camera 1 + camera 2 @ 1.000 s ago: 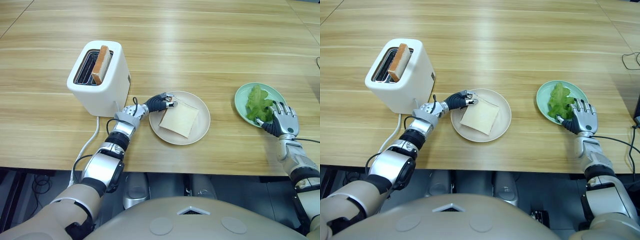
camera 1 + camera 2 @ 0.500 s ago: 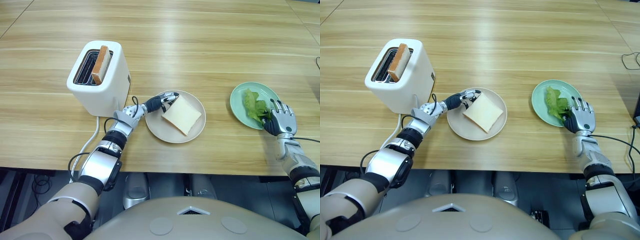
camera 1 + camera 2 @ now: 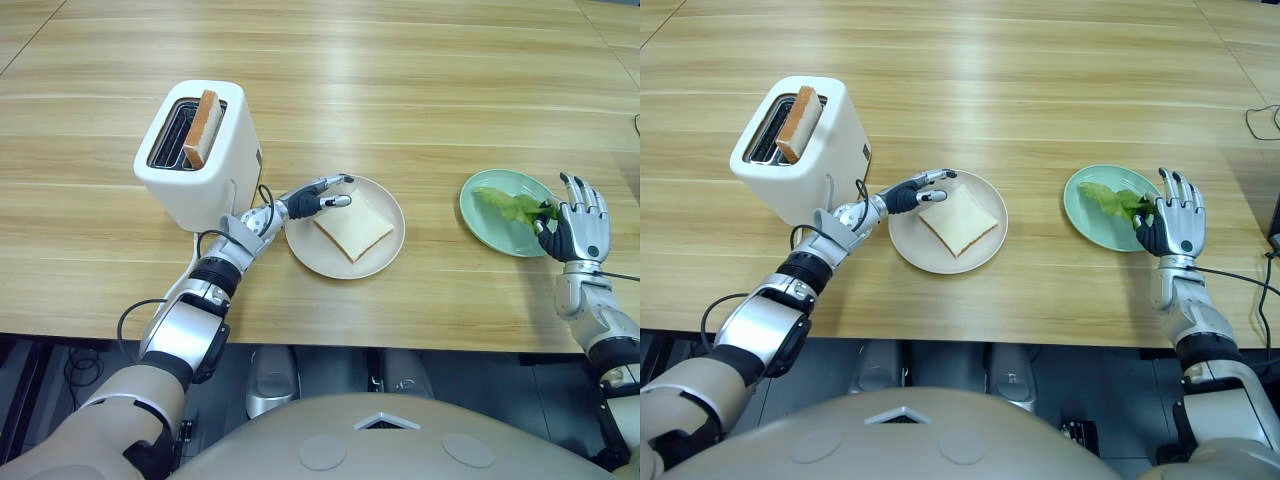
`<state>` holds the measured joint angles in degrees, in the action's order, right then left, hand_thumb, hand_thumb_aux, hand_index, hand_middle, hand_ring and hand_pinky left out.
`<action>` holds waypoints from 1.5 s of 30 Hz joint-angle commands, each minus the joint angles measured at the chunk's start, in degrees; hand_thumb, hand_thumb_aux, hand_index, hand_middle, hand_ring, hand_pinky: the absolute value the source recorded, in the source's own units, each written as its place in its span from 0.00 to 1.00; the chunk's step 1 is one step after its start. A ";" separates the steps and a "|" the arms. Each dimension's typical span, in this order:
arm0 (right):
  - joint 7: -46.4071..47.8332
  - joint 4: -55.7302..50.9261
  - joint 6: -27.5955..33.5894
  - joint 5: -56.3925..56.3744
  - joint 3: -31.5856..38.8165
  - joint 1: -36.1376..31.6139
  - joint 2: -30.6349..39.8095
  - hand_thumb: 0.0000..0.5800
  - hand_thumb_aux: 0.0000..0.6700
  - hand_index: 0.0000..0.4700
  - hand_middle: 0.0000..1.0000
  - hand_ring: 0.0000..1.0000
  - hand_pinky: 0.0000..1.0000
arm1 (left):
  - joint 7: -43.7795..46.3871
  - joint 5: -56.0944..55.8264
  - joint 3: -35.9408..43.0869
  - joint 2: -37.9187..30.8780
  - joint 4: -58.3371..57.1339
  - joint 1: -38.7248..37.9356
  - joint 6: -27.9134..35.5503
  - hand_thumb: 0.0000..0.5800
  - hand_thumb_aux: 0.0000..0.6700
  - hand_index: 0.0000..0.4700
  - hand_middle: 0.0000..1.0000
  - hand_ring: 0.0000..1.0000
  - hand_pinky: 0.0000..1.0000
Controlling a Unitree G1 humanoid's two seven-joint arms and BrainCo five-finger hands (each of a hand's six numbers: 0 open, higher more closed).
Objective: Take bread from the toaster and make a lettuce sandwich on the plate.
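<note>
Bread slice (image 3: 352, 224) lay flat on the beige plate (image 3: 340, 268), second slice (image 3: 203, 127) standing in the toaster (image 3: 205, 180) slot. I had the left hand (image 3: 310, 199) over the plate's left rim, fingers stretched out, holding nothing, tips just beside the bread. Right hand (image 3: 580, 228) at the green plate's (image 3: 490, 232) right edge pinched the lettuce leaf (image 3: 508, 204) by its end, other fingers straight up.

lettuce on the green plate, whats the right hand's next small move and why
Probably lift the lettuce off the green plate toward the bread slice: the right hand is at the leaf's edge, the slice lies flat and bare on the beige plate, and the open left hand is at its rim.
</note>
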<state>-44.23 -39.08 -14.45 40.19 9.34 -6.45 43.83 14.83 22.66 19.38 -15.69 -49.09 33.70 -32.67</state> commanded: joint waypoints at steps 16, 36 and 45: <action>10.23 25.02 -1.82 3.87 2.67 -1.24 -7.16 1.00 1.00 0.98 0.00 0.00 0.00 | 0.45 -11.43 -7.99 -3.11 43.65 -13.12 5.46 0.00 0.00 0.00 0.00 0.00 0.00; 12.52 8.77 -3.58 15.39 20.35 -12.09 -19.38 1.00 1.00 0.98 0.00 0.00 0.00 | -11.87 6.57 -28.36 -26.60 40.60 -17.42 13.13 0.00 0.00 0.00 0.00 0.00 0.00; 12.34 9.53 -4.97 16.26 22.87 -10.62 -18.75 1.00 1.00 0.98 0.00 0.00 0.00 | -14.72 15.34 -22.55 -29.70 33.62 -18.44 18.25 0.00 0.00 0.00 0.00 0.00 0.00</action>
<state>-31.99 -29.63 -18.97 55.98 31.15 -17.69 24.57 0.38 36.52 -4.71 -44.57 -13.90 15.24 -15.49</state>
